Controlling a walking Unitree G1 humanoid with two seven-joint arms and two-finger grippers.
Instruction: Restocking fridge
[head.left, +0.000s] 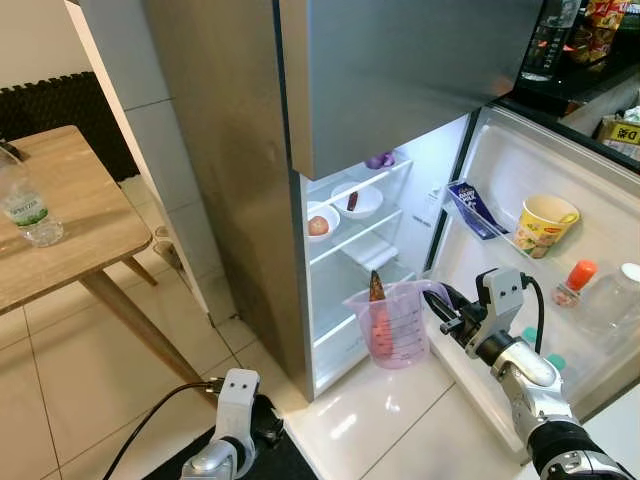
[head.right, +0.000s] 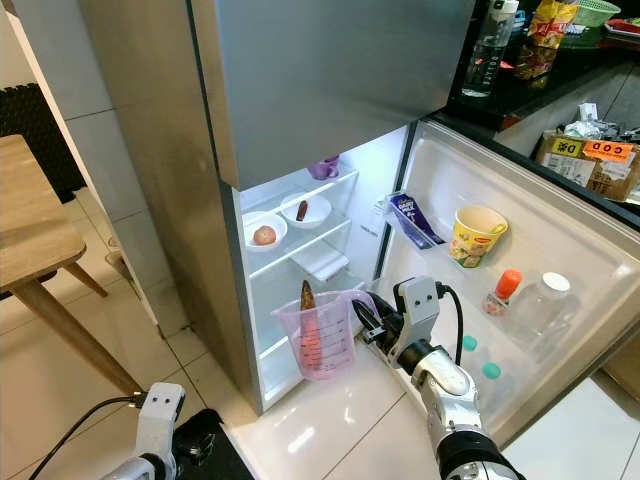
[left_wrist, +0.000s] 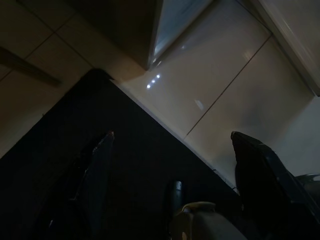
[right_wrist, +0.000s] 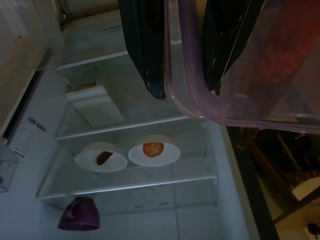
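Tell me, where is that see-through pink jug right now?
The pink measuring jug hangs in the right gripper by its handle, in front of the open fridge's lower shelves, left of the door.

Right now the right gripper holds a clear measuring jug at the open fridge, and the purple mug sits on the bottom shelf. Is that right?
Not quite. The right gripper does hold the measuring jug, but the purple mug sits on the top shelf, above the two white bowls; the right eye view shows it.
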